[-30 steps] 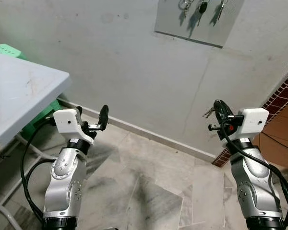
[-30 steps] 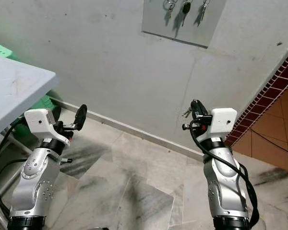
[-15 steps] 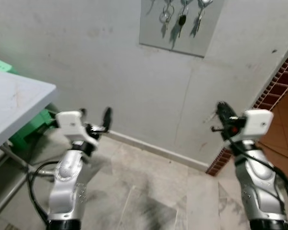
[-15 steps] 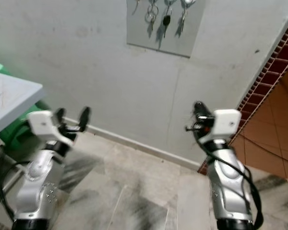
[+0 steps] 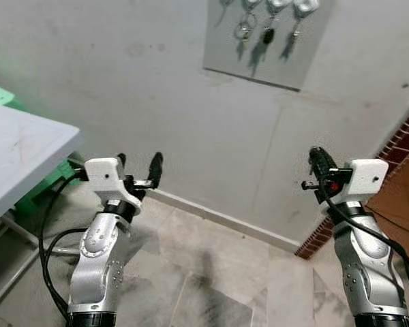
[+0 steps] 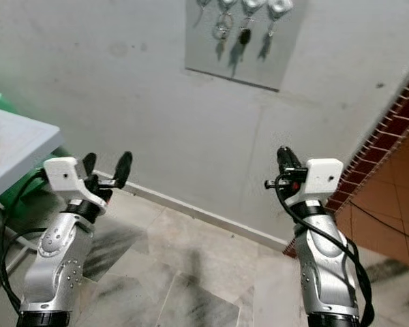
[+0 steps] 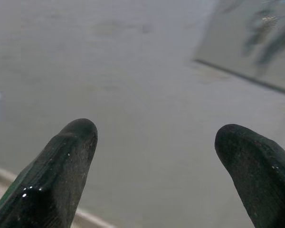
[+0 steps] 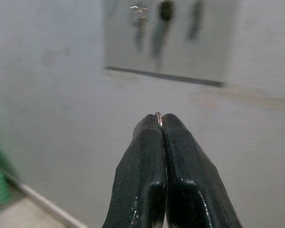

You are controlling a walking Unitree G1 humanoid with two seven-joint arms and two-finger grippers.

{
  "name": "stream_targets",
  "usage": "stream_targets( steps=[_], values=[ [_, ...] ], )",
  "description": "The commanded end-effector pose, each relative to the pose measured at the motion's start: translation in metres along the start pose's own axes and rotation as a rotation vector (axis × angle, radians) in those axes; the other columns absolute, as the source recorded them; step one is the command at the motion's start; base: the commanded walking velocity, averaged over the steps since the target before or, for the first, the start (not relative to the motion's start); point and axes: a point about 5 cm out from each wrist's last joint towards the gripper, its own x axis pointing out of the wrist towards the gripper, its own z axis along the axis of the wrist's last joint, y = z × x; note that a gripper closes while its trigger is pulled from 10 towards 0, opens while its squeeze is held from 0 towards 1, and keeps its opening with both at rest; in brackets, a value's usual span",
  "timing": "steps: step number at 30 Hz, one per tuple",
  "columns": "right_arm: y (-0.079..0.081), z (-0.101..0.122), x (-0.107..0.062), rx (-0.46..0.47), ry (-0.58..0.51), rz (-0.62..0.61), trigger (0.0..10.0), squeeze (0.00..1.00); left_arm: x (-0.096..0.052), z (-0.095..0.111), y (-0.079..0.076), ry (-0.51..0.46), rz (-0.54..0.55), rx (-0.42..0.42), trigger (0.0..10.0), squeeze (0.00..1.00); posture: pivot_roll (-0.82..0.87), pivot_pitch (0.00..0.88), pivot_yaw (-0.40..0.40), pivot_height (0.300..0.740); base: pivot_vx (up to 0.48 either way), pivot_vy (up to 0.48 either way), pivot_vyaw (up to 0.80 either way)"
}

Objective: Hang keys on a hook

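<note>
Facing the key board on the wall, ring pinched in my right gripper.

My left gripper is raised beside the white table, fingers spread and empty. My right gripper clamps a key ring, well below the grey board holding three hung key sets.

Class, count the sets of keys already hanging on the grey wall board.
3, side by side along the board's top edge: a ringed set on the left, a black-headed key in the middle, another on the right. More may sit above the picture's edge.
</note>
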Motion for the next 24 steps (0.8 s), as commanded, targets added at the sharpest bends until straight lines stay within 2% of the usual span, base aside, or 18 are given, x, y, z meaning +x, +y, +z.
stream_targets(
  steps=[1,24],
  values=[
    [-0.0087,0.0045,-0.0028,-0.019,-0.008,-0.021,10.0,0.00,0.0020,0.0027,-0.0077,-0.012,-0.027,-0.013,10.0,0.00,0.02,0.076,-0.062,0.740,0.330,0.000,0.00],
    [-0.0087,0.0040,-0.0033,-0.020,-0.004,-0.013,10.0,0.00,0.0014,-0.0005,-0.0088,-0.002,-0.027,-0.021,10.0,0.00,0.02,0.065,-0.065,0.740,0.336,0.000,0.00]
  ],
)
